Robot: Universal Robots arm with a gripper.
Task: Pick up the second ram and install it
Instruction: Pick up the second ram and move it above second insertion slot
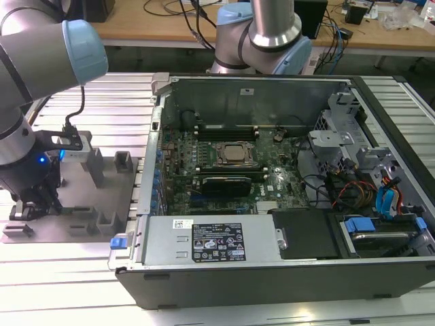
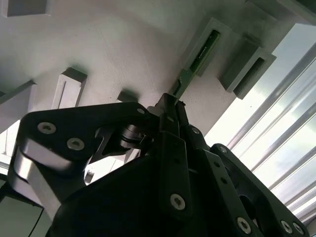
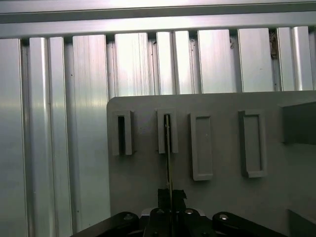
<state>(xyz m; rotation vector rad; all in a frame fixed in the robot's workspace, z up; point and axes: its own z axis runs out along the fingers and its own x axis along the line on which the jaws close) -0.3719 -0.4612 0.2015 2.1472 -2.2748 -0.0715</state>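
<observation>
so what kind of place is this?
Probably a robotics lab bench for PC assembly: an open computer case on a slotted aluminium table, the tool gripping the second ram at a gray fixture plate.

Lab: open computer case [image 1: 272, 291], slatted aluminium table [image 1: 61, 288], cable-strewn workbench [image 1: 156, 26]

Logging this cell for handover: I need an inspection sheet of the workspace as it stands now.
Surface: ribbed aluminium table carrying a gray plastic plate with posts and slotted holders.
Job's things: thin green circuit-board ram stick, far end seated in a slotted holder on the plate; open black computer case beside the plate, motherboard exposed.
Clutter: plastic bags and small boxes on the desk behind.
Grippers: black gripper shut on the ram stick.
Cables: red and black wires inside the case; dark cables on the desk behind.
Surroundings: wooden desk; second gray-and-blue robot arm.
</observation>
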